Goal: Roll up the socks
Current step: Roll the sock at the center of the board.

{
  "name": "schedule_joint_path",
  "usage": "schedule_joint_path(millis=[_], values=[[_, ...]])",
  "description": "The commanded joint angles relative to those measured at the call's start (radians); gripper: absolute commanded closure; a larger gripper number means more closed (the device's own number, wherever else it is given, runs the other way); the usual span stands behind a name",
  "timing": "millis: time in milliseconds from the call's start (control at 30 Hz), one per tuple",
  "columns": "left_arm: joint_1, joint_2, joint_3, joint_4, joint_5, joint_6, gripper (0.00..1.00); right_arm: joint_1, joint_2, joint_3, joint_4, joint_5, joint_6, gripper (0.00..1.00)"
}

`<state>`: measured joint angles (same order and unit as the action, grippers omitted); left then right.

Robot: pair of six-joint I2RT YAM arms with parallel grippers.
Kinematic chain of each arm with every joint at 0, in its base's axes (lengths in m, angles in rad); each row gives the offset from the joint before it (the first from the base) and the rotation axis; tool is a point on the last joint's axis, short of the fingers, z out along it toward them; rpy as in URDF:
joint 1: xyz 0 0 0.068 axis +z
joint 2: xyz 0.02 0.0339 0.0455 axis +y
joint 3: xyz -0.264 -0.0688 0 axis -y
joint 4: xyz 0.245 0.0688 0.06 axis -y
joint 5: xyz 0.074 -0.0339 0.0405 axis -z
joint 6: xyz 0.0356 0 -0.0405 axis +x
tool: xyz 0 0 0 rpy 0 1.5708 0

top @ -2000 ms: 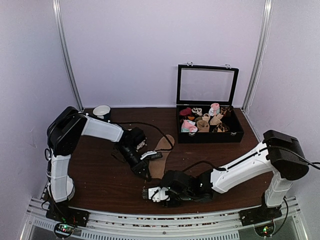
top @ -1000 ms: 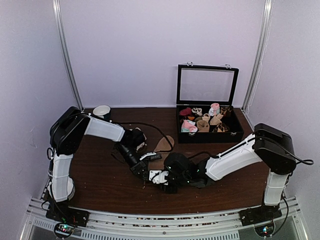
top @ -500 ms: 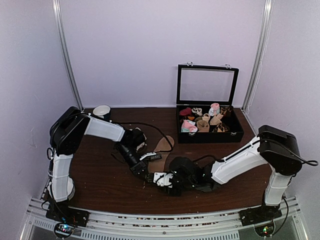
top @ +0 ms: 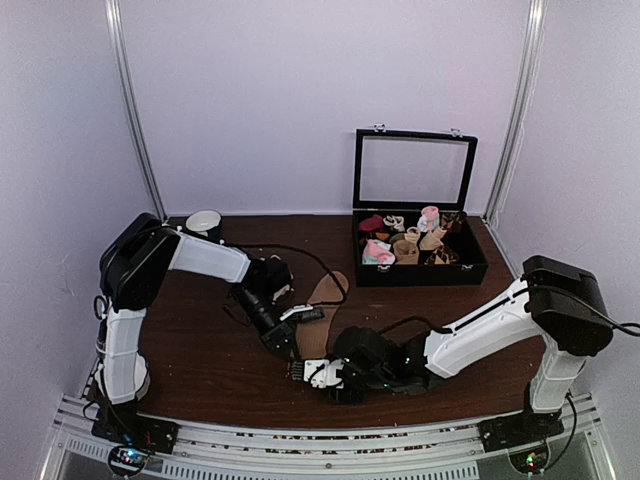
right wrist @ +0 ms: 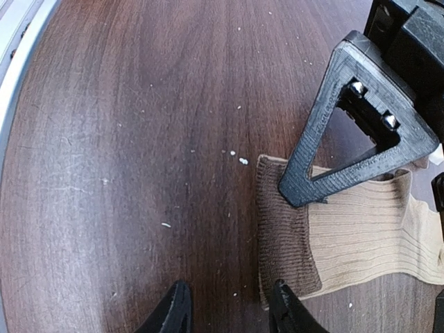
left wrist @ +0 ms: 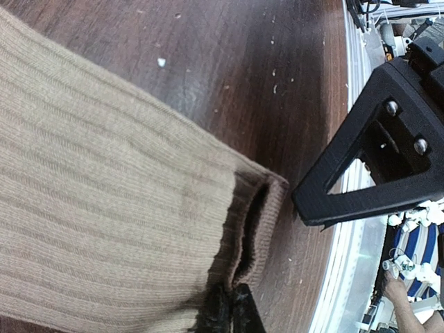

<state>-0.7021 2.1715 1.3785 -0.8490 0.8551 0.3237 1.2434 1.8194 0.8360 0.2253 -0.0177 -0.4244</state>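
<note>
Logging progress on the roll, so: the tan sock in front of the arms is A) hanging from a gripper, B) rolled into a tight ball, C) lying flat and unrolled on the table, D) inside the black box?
C: the sock lies stretched flat on the table, cuff not yet turned over, the shut left gripper at its cuff and the right gripper open near it.

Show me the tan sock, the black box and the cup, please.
tan sock [right wrist: 361,239]: right wrist view, pale ribbed part.
black box [top: 420,276]: top view, front wall.
cup [top: 204,221]: top view, its top.
</note>
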Motion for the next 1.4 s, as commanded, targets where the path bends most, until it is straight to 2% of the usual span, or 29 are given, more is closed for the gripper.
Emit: schedule_joint_path(millis=[0, 200, 367, 533, 600, 833, 867, 967, 1033, 1167, 1367], values=[[-0.004, 0.018, -0.006, -0.027, -0.107, 0.023, 1.0, 0.001, 0.045, 0.049, -0.049, 0.007, -0.036, 0.6], [-0.002, 0.021, 0.006, -0.054, -0.104, 0.041, 1.0, -0.043, 0.104, 0.088, -0.065, -0.015, -0.06, 0.6], [0.006, 0.018, 0.007, -0.055, -0.107, 0.041, 1.0, -0.071, 0.123, 0.076, -0.078, -0.053, -0.038, 0.65], [0.015, 0.015, 0.01, -0.055, -0.103, 0.04, 1.0, -0.087, 0.147, 0.07, -0.119, -0.104, 0.001, 0.73], [0.018, 0.011, 0.015, -0.055, -0.098, 0.036, 0.96, -0.09, 0.149, 0.063, -0.129, -0.118, 0.01, 0.75], [0.02, 0.017, 0.029, -0.056, -0.113, 0.031, 0.93, -0.086, 0.095, 0.007, -0.077, -0.077, 0.036, 0.67], [0.021, 0.017, 0.03, -0.057, -0.115, 0.029, 0.9, -0.085, 0.094, 0.006, -0.077, -0.077, 0.036, 0.66], [0.022, -0.005, 0.026, -0.058, -0.118, 0.029, 0.64, -0.086, 0.107, 0.017, -0.093, -0.09, 0.038, 0.67], [0.028, -0.039, 0.02, -0.057, -0.108, 0.037, 0.57, -0.086, 0.115, 0.021, -0.098, -0.099, 0.04, 0.68], [0.041, -0.106, 0.0, -0.05, -0.095, 0.055, 0.51, -0.085, 0.123, 0.025, -0.098, -0.111, 0.053, 0.71], [0.05, -0.14, 0.005, -0.026, -0.179, 0.043, 0.5, -0.083, 0.124, 0.039, -0.103, -0.114, 0.07, 0.72]])
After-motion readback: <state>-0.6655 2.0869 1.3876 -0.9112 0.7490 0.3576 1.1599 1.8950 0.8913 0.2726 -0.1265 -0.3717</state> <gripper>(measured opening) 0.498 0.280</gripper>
